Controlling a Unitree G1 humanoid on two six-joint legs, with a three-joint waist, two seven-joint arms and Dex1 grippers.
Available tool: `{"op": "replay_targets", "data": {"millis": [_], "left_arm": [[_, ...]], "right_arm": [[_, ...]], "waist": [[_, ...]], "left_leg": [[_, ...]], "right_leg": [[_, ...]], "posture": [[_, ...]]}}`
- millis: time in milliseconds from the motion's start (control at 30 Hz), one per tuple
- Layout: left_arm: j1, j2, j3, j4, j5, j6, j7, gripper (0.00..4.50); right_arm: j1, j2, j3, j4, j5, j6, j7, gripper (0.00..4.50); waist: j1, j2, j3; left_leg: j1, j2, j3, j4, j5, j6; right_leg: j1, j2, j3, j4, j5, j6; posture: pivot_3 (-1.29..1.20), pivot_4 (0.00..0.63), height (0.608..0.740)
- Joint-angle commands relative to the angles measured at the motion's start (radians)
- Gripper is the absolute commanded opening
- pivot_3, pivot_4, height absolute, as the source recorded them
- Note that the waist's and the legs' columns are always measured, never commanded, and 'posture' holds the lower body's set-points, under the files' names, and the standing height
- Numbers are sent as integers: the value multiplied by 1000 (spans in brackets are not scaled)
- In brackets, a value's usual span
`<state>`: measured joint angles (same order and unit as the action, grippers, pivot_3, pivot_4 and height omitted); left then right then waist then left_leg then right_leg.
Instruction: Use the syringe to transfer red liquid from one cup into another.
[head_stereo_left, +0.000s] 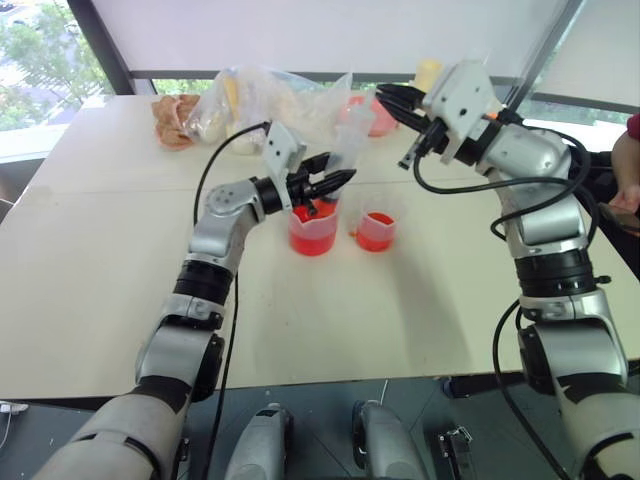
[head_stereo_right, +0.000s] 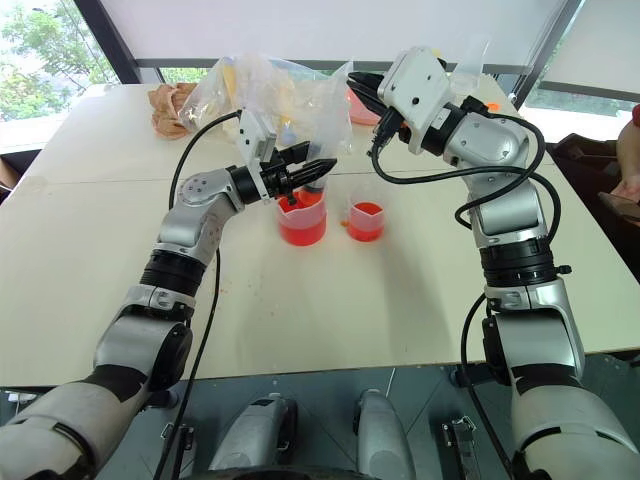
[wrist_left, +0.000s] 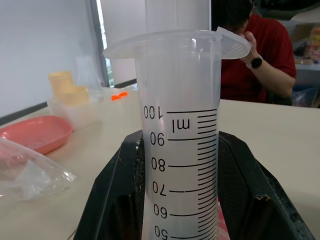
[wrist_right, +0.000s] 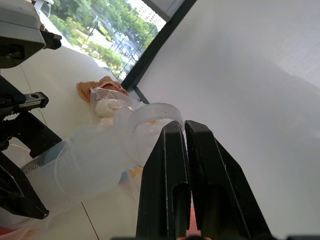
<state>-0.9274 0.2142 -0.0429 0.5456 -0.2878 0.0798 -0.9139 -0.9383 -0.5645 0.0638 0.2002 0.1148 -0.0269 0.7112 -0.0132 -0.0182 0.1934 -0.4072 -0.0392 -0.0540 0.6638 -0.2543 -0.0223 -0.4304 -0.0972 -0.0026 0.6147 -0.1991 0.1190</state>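
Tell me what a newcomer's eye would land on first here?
Probably the two clear cups of red liquid mid-table: the larger beaker and the smaller cup to its right. Next, the syringe, clamped by the left gripper and standing tilted over the beaker. The right gripper is shut at the ring on the plunger's top, with crumpled plastic bags at the far edge.

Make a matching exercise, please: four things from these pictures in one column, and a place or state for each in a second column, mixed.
1. syringe
2. larger beaker
3. smaller cup
4. pink tray

a. stands on the robot's right of its neighbour
b. lies flat near the plastic bags
c. held between the left fingers
d. stands directly under the left gripper

Pairs: 1-c, 2-d, 3-a, 4-b
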Motion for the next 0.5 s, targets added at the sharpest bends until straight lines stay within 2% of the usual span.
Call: {"op": "replay_targets", "data": {"millis": [33,67,200,267,400,500], "left_arm": [[18,9,12,10,-1,21,-5,1417],[13,9,19,9,-5,25,0,1417],[7,11,36,2,-9,22,16,1417],[-2,12,55,-15,-22,30,30,1417],[-30,14,101,-52,-62,57,64,1417],[-69,10,139,-83,-103,89,82,1417]], "right_arm": [[-71,-22,-122,-58,46,3,-59,624],[-64,-20,-120,-63,57,11,-50,880],[-13,-12,-122,-107,71,37,-47,2873],[58,-23,-154,-186,113,99,-43,3792],[208,-72,-265,-343,256,274,-19,3792],[285,-104,-338,-407,308,355,-50,3792]], "waist": [[1,0,0],[1,0,0],[1,0,0],[2,0,0],[7,0,0],[6,0,0]], "left_leg": [[0,0,0,0,0,0],[0,0,0,0,0,0],[0,0,0,0,0,0],[0,0,0,0,0,0],[-1,0,-1,0,0,0],[-1,0,-1,1,0,1]], "right_leg": [[0,0,0,0,0,0],[0,0,0,0,0,0],[0,0,0,0,0,0],[0,0,0,0,0,0],[1,0,-1,-1,0,0],[1,0,0,-1,0,0]], "posture": [[0,150,740],[0,150,740],[0,150,740],[0,150,740],[0,150,740],[0,150,740]]}}
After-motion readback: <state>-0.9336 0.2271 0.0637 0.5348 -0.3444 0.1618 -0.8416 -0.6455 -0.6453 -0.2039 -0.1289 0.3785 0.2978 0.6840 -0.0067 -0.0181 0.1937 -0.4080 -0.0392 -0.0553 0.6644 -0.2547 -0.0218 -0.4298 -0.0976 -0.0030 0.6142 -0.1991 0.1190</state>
